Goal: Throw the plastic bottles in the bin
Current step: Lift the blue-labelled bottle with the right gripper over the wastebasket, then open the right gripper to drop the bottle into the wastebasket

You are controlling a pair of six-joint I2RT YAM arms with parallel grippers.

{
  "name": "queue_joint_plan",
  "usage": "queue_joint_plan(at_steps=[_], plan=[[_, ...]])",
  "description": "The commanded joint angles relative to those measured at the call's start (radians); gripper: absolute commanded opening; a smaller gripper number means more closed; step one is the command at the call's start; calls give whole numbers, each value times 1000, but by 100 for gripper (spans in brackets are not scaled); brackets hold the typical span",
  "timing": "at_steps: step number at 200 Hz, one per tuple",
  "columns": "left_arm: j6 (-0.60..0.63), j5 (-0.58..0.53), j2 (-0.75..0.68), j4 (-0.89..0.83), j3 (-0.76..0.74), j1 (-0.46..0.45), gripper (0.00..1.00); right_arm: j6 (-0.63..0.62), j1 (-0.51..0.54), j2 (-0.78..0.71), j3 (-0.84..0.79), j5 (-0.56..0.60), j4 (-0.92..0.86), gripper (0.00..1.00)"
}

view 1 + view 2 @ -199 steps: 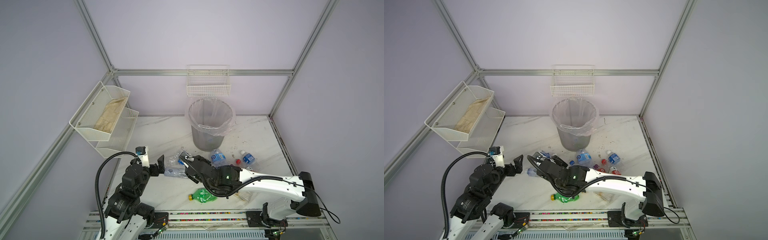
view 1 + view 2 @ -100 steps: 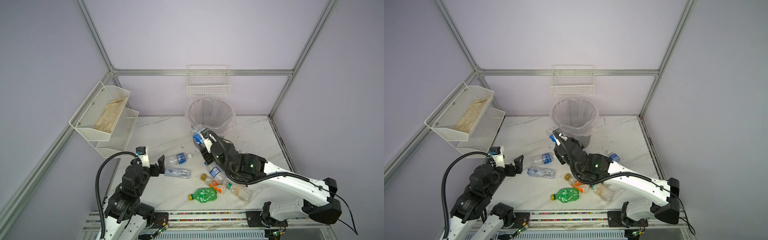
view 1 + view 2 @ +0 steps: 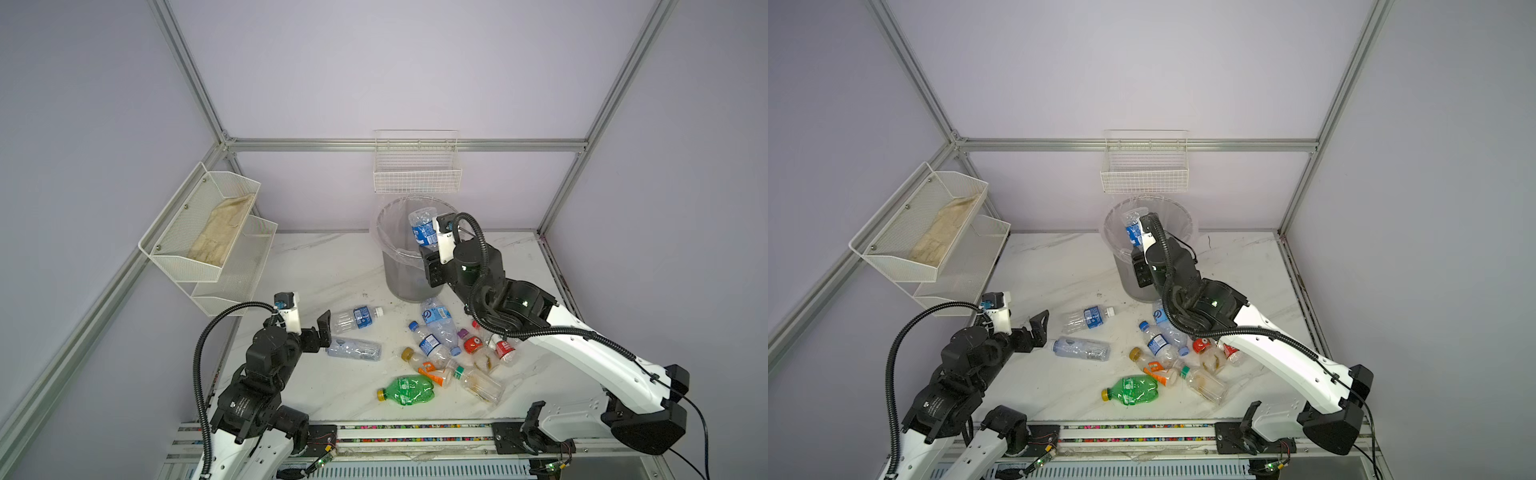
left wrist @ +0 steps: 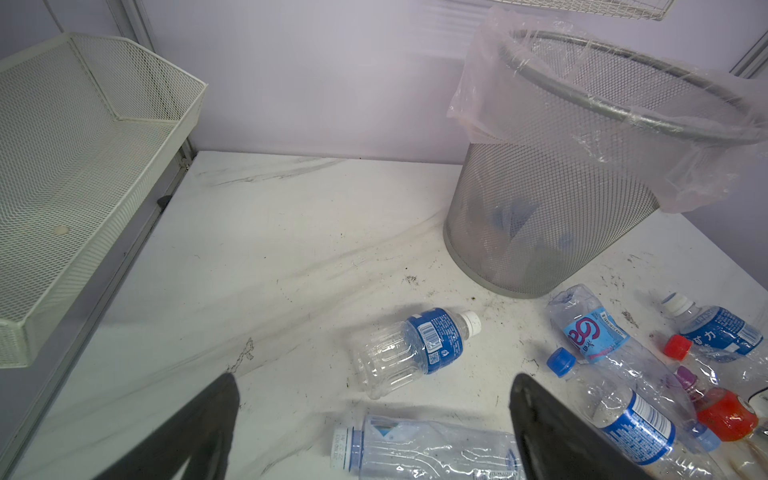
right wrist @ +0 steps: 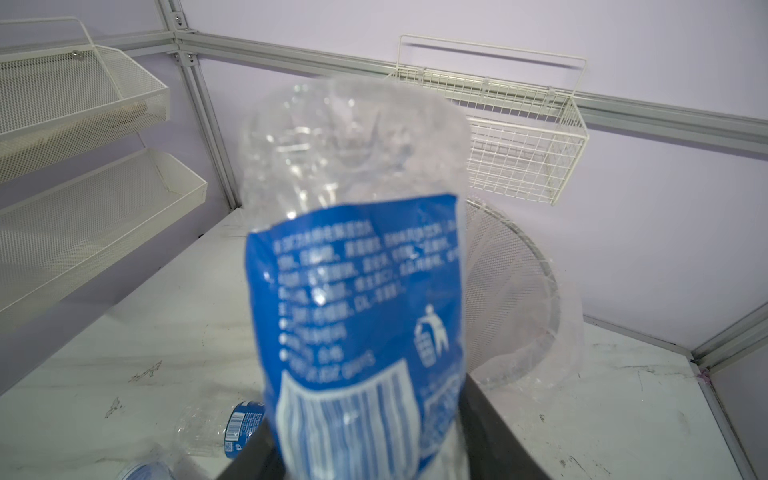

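Bottle (image 3: pixel 423 232) gripped by the right gripper (image 5: pixel 370 449) stands near upright over the one bin (image 3: pixel 384 235), clear end up. Left gripper (image 3: pixel 323 332) gapes; about ten bottles (image 3: pixel 357 318) lie flat, one green bottle (image 3: pixel 405 390).

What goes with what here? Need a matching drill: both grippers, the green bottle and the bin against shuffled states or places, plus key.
Column A
1. right gripper
2. left gripper
3. green bottle
4. bin

Column B
a. lying near the table's front edge
b. open, holding nothing
c. standing below the white wire basket
d. shut on a blue-label bottle

Pairs: 1-d, 2-b, 3-a, 4-c
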Motion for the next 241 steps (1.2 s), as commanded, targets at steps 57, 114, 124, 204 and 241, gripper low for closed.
queue_joint_plan(at_steps=[57,114,124,204,241], plan=[[1,27,8,33,-32,0,100,-33,-157,180,221,-147,30,23],[1,42,14,33,-32,-1,100,40,-306,426,451,-295,-82,71],[1,47,14,33,-32,0,100,43,-305,444,480,-292,-107,96],[21,137,34,62,-34,0,100,43,-306,212,300,-295,-31,97],[50,425,85,168,-39,-3,100,114,-305,123,220,-367,6,97]])
